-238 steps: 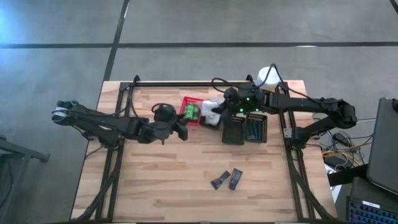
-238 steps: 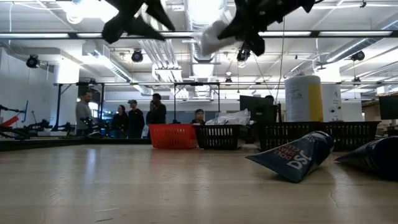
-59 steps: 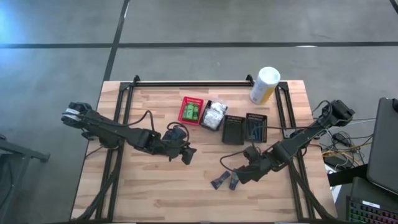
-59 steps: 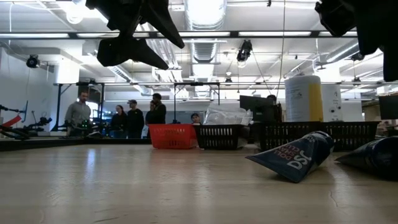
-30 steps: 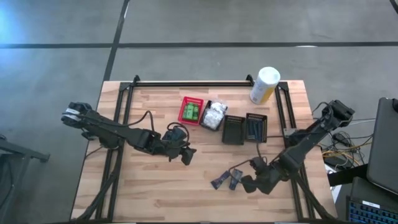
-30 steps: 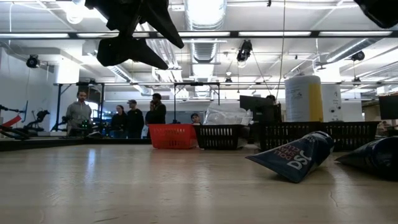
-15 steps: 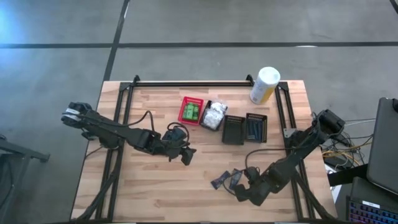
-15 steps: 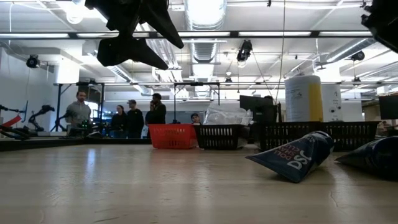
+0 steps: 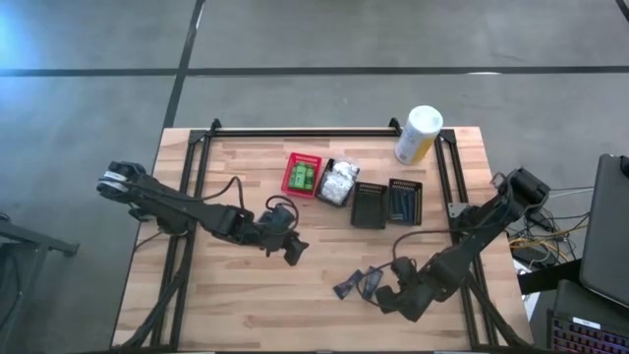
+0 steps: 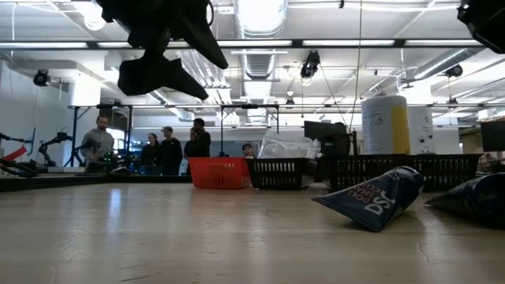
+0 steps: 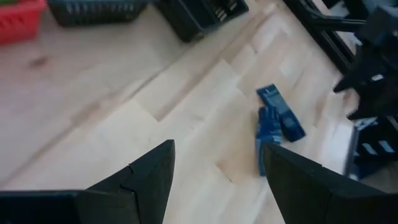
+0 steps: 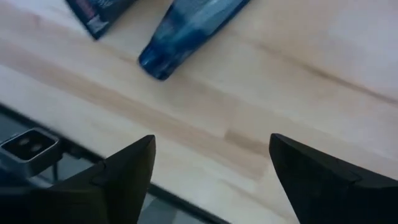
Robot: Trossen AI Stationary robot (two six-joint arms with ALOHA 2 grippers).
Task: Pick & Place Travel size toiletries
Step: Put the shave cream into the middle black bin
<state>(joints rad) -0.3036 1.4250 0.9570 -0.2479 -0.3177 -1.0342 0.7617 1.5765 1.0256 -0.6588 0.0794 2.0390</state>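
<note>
Two dark blue tubes lie flat side by side on the wooden table near its front edge; the left wrist view also shows them. My right gripper hangs open and tipped steeply down, just on the near side of the right-hand tube, touching nothing. My left gripper hovers open above the table's middle, left of the tubes, with nothing in it. Green packets lie in a red basket, white pouches in a black one.
Along the far side stand the red basket, three black slotted baskets and a tall white-and-yellow canister. The table's near edge runs close below my right gripper. People stand in the room behind.
My right gripper has sunk a long way and gone toward the table's near edge, coming to hang just beyond the right-hand tube. My left gripper has turned, sunk and moved toward the near edge. The tubes have not moved.
</note>
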